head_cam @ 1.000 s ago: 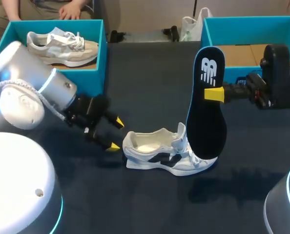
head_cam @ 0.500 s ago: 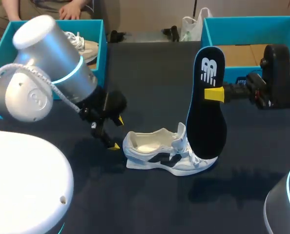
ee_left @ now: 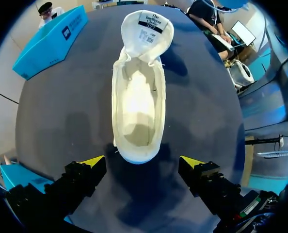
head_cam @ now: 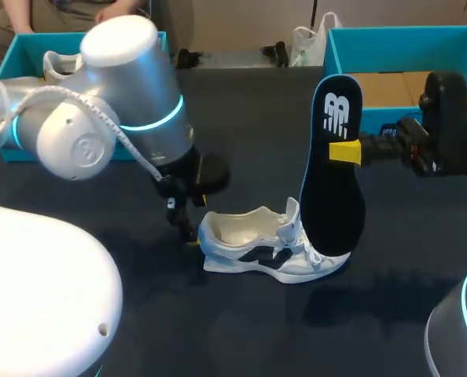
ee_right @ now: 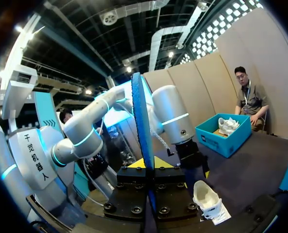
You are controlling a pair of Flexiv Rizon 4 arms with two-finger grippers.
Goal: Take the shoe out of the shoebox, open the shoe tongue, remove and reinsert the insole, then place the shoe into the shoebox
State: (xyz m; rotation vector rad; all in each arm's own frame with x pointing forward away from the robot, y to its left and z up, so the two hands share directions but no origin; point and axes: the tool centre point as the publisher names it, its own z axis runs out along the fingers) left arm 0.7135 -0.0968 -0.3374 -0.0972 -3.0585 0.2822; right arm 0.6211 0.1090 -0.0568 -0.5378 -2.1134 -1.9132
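Head view, my right gripper [head_cam: 345, 151] clamping the upright insole [head_cam: 333, 188], my left gripper [ee_left: 142, 163] spread wide at the heel of the shoe [head_cam: 257, 247]

Looks like an exhibition hall booth: exposed ducts [ee_right: 156, 36] and gridded ceiling lights [ee_right: 221, 24] high above the right hand [ee_right: 147, 163], plain beige partition walls [ee_right: 207, 82] beyond it, behind the dark-covered table [head_cam: 241, 118].

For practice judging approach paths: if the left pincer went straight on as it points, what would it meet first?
Probably the heel of the white shoe, just ahead of the open left pincer; depth unclear.
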